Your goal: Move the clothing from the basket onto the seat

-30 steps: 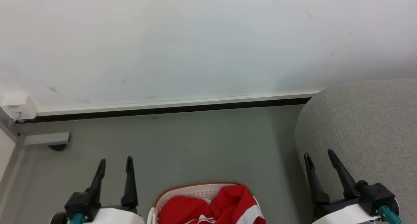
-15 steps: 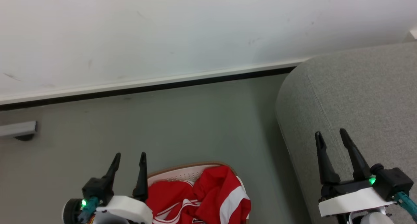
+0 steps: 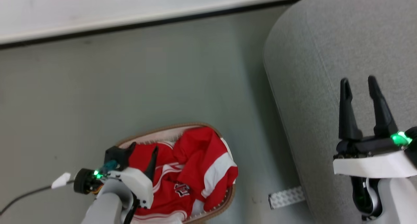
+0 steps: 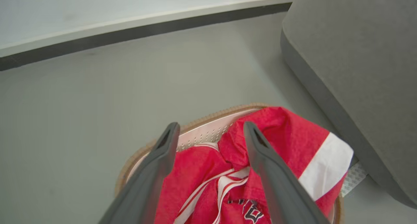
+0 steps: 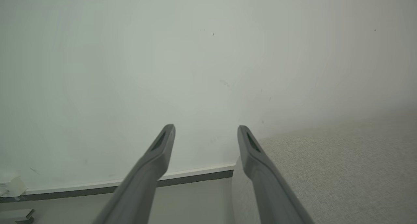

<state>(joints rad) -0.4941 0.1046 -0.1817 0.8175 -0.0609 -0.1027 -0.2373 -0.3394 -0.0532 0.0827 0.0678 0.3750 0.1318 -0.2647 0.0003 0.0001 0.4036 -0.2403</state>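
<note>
Red clothing (image 3: 195,159) in basket (image 3: 156,130) (nr seat (image 3: 312,54))

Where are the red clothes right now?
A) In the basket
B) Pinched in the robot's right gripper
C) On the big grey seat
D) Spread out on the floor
A: the red clothing lies bunched inside the basket, which stands on the floor beside the seat. The left gripper is over the pile with its fingers apart, and the right gripper is open over the seat and holds nothing.
</note>
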